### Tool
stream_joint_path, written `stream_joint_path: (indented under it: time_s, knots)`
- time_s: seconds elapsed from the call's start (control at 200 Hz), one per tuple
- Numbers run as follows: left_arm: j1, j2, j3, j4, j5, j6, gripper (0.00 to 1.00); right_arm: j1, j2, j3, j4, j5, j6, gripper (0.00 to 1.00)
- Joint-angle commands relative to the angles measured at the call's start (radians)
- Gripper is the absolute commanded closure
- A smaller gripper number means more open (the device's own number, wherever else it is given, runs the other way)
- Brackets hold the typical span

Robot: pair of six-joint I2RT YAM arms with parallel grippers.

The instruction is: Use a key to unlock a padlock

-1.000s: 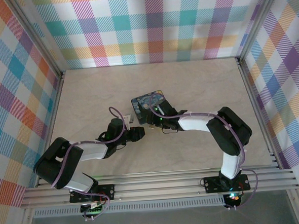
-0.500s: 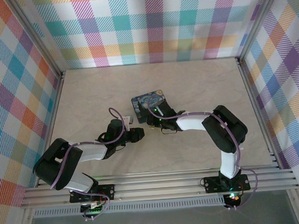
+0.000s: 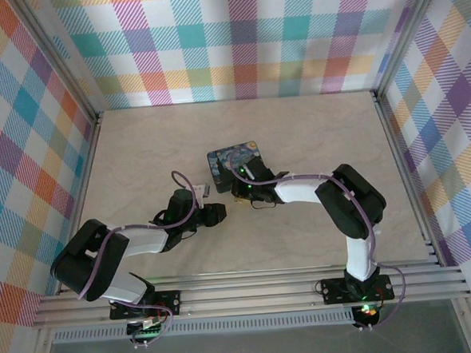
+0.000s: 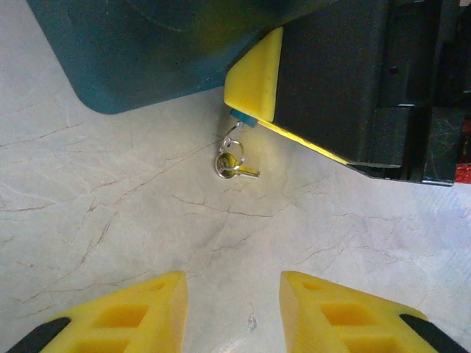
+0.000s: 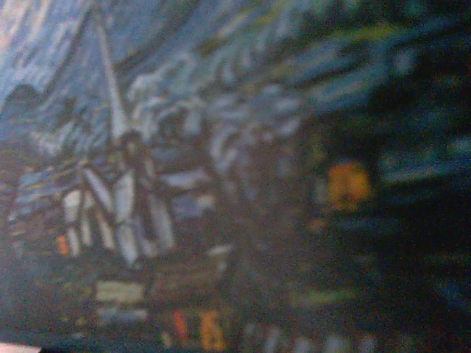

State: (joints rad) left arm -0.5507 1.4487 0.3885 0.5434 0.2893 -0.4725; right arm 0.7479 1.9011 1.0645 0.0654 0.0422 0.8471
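Two states: right jaws (image 4: 249, 122) clamp small blue thing, key (image 4: 235, 169) attached by a ring; left jaws (image 4: 232, 294) apart, empty.

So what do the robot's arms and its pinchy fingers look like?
Both the left arm and the right arm are chunky black joints with smooth white shells between, and thin purple cables loop along them. The left gripper's fingers are bright yellow wedges with square hollows, black further back.
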Motion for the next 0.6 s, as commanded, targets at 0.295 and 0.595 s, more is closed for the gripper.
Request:
stream_joint_path:
  time_s: [0.295, 0.595]
  knots:
    - [0.079, -0.009, 0.0, 0.103, 0.152, -0.064, 0.62, 0.004, -0.054, 0.008, -0.024, -0.084, 0.075, 0.95]
    - [0.089, 0.146, -0.014, 0.419, 0.243, -0.214, 0.62, -0.003, -0.113, 0.004, -0.033, -0.162, 0.2, 1.0]
